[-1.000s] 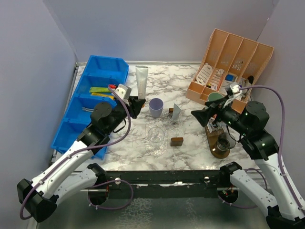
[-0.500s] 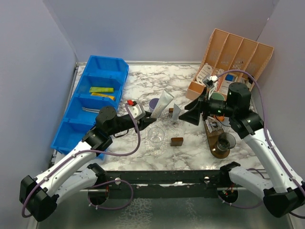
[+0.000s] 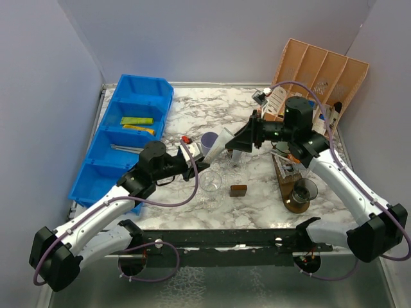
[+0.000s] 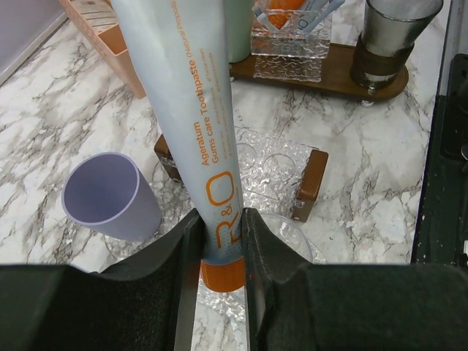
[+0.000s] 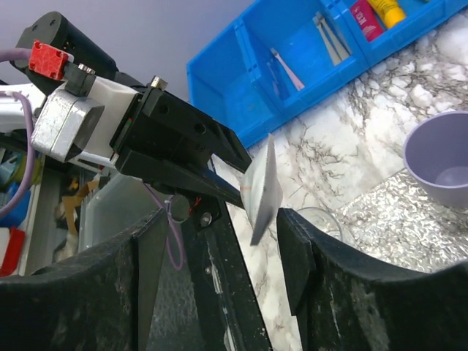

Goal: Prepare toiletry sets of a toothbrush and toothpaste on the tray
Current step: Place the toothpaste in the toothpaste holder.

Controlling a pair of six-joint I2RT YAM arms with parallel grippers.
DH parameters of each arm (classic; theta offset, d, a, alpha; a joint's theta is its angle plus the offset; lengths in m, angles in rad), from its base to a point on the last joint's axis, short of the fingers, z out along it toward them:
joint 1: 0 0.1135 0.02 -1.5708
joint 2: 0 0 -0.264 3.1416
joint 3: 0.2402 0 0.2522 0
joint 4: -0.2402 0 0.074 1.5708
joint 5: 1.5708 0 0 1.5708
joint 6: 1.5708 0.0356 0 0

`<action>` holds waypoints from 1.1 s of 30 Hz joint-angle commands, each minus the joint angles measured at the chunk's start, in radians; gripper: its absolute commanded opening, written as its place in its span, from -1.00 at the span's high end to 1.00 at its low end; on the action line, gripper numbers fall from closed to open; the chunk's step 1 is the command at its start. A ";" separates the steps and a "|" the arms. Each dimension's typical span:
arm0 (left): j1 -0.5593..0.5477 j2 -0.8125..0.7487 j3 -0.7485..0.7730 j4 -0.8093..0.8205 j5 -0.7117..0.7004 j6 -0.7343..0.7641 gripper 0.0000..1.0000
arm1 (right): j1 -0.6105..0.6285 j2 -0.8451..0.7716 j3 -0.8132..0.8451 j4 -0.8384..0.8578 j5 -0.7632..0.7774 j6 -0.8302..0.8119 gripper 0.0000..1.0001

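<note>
Left wrist view: the left gripper (image 4: 219, 223) is pinching the toothpaste tube (image 4: 196, 124) just above its orange cap, a finger pressed flat on each side. The tube runs up the middle of the frame, off the table. Below it sit the lilac cup (image 4: 110, 197) at lower left and the clear cup (image 4: 289, 234) at lower centre.

From the top camera, the tube (image 3: 218, 142) slants up to the right at mid-frame, between the two arms. The right gripper (image 3: 239, 140) is at its far end. The right wrist camera settles it: the jaws stand spread, one on each side of the tube's flat crimped tail (image 5: 263, 190), with a gap on both sides and no contact.

This looks like a mid-air handover, left arm to right. The wooden tray (image 3: 282, 183), with the smoky dark cup (image 3: 304, 190) on it, lies at right-centre, on the right arm's side. Next, the right jaws should probably close squarely on that thin tail before the left lets go. The tail is slim and edge-on, so a skewed grip could let it slip.
</note>
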 commanded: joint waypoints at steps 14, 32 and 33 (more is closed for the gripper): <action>-0.024 -0.030 0.035 -0.001 -0.053 0.022 1.00 | 0.068 0.048 0.006 0.132 0.188 0.043 0.85; -0.023 -0.194 -0.001 -0.002 -0.217 0.074 -0.44 | 0.068 -0.353 -0.122 -0.139 0.486 -0.223 0.99; -0.023 -0.208 -0.005 0.002 -0.250 0.074 -0.46 | 0.069 -0.391 -0.133 -0.160 0.508 -0.261 0.99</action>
